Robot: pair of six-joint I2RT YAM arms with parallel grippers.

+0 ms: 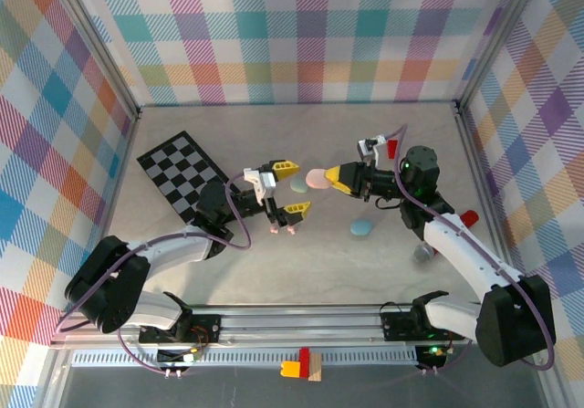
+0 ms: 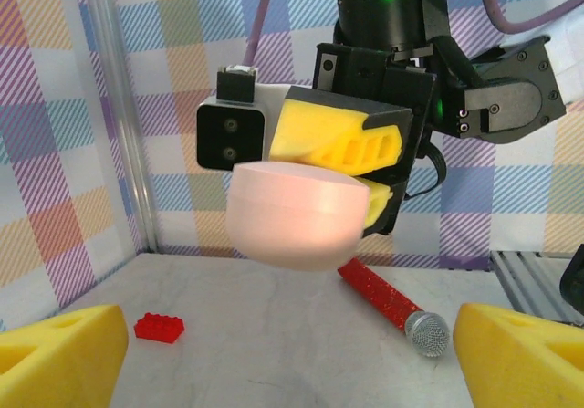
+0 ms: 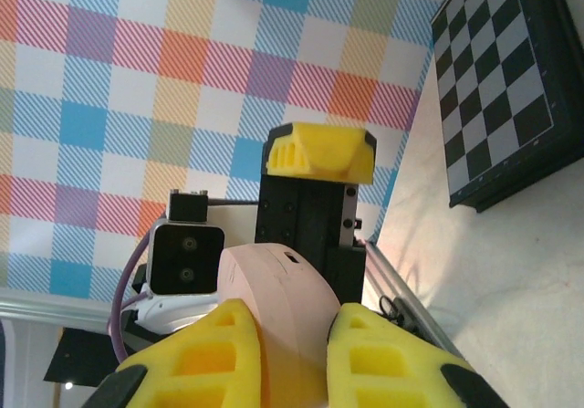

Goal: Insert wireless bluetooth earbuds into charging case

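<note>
My right gripper (image 1: 339,178) is shut on a pink oval charging case (image 1: 318,178) and holds it in the air at the table's middle. In the right wrist view the case (image 3: 283,308) is wedged between the yellow fingers (image 3: 196,362). My left gripper (image 1: 290,189) stands open facing it, one finger on either side of the case's line. Through the left wrist camera the closed pink case (image 2: 292,216) hangs just ahead of my open left gripper (image 2: 292,362). Two tiny pink earbuds (image 1: 283,232) lie on the table under the left gripper.
A mint case (image 1: 298,185) lies left of the pink one and a light blue case (image 1: 361,228) sits right of centre. A chessboard (image 1: 182,175) lies at the left. A red brick (image 2: 160,328) and a red microphone (image 2: 401,309) lie near the right arm.
</note>
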